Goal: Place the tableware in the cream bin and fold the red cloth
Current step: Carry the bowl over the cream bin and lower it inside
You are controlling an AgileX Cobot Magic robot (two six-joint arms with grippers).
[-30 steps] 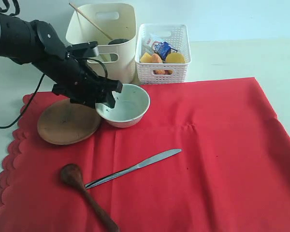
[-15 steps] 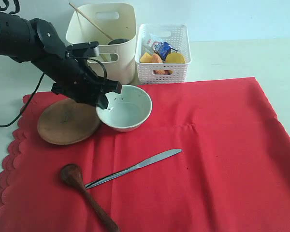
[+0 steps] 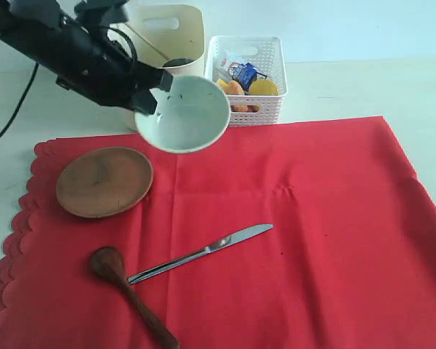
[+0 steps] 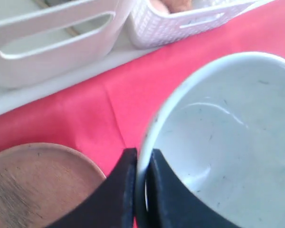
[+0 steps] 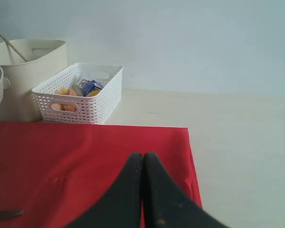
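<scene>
the red cloth lies spread flat over most of the table, its scalloped edge on the left arm's side. it runs beneath both pairs of fingers. the right gripper hangs above the cloth's far right part, its two black fingers pressed together with nothing between them.

the cream bin stands off the cloth at the back, just behind the left gripper. a pale chopstick leans out of it. the white lattice basket with food and a small carton sits beside the bin, on the side away from the left fingers and well ahead of the right ones.

the brown round plate rests on the cloth below the left fingers and a little to their outer side, apart from them.

the white speckled bowl is held up off the cloth, tilted so that its mouth faces the exterior camera. the left fingers pinch its rim, one inside the bowl and one outside. the bowl hangs in front of the bin's near wall.

the metal knife lies flat on the cloth, well below the left fingers and nearer the front edge. the dark wooden spoon lies just beside the knife's handle end, farther still from both grippers. neither is touched.
</scene>
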